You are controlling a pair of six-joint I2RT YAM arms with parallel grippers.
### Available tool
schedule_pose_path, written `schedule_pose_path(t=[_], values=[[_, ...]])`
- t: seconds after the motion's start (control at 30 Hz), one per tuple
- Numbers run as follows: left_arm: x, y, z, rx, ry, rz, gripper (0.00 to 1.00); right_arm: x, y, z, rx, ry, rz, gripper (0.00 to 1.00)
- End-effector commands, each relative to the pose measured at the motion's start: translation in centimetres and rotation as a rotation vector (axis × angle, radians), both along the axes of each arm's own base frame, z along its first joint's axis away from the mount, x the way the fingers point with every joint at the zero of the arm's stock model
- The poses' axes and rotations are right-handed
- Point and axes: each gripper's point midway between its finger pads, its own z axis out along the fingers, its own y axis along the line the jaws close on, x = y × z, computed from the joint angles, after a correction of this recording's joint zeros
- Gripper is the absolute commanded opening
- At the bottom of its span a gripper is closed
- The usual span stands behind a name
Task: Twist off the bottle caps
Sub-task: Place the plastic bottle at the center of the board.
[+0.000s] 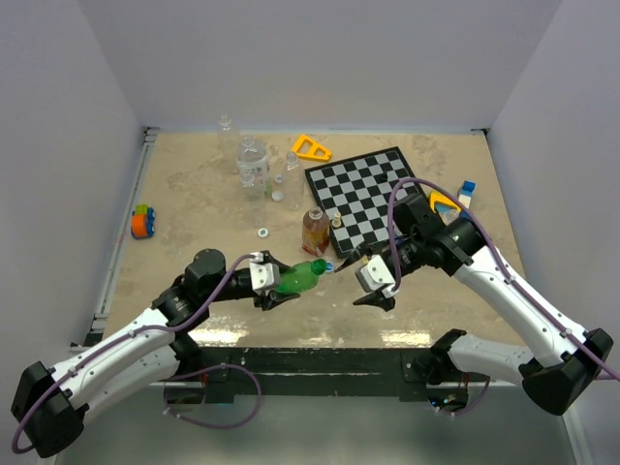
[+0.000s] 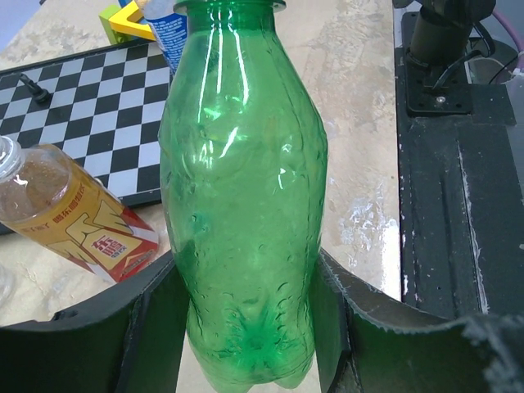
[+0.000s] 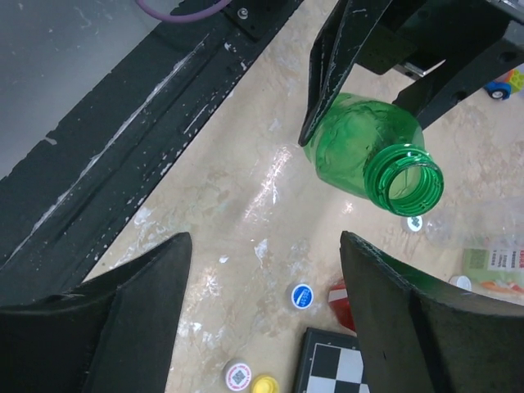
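My left gripper [image 1: 281, 281] is shut on the green bottle [image 1: 302, 277], which it holds tilted above the table with its neck toward the right arm. In the left wrist view the bottle [image 2: 246, 188] sits between both fingers of the left gripper [image 2: 250, 327]. Its threaded neck [image 3: 403, 178] is open, with no cap on it. My right gripper [image 1: 355, 281] is open and empty just right of the neck, and it is also open in its own wrist view [image 3: 266, 319]. A blue cap [image 3: 302, 295], a white cap [image 3: 237, 376] and a yellow cap [image 3: 264, 385] lie on the table. No green cap shows.
An amber bottle [image 1: 315, 231] stands by the chessboard [image 1: 373, 199], which carries a chess piece [image 1: 336, 221]. Clear bottles [image 1: 252, 165] stand at the back, with a yellow triangle [image 1: 310, 147] beside them. A toy [image 1: 143, 221] lies at the left. Another white cap [image 3: 414, 222] lies behind the green bottle.
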Motion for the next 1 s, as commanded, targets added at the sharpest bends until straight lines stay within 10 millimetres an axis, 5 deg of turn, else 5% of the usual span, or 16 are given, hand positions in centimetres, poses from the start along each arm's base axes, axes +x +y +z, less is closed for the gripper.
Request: schedule_pose_path(t=[0.0, 0.1, 0.37, 0.97], values=[[0.0, -0.8, 2.7, -0.082, -0.047, -0.033, 0.00, -0.2, 0.9, 2.6, 0.081, -0.016, 0.042, 0.79], [-0.2, -1.2, 2.9, -0.095, -0.033, -0.057, 0.00, 1.0, 1.6, 4.1, 0.087, -0.049, 0.037, 0.91], [-0.9, -1.7, 2.9, -0.115, -0.015, -0.104, 0.00, 2.2, 2.5, 5.1, 0.088, -0.029, 0.022, 0.95], [-0.2, -3.7, 5.4, -0.201, -0.009, -0.151, 0.00, 0.3, 5.6, 2.0, 0.049, 0.084, 0.137, 0.96]])
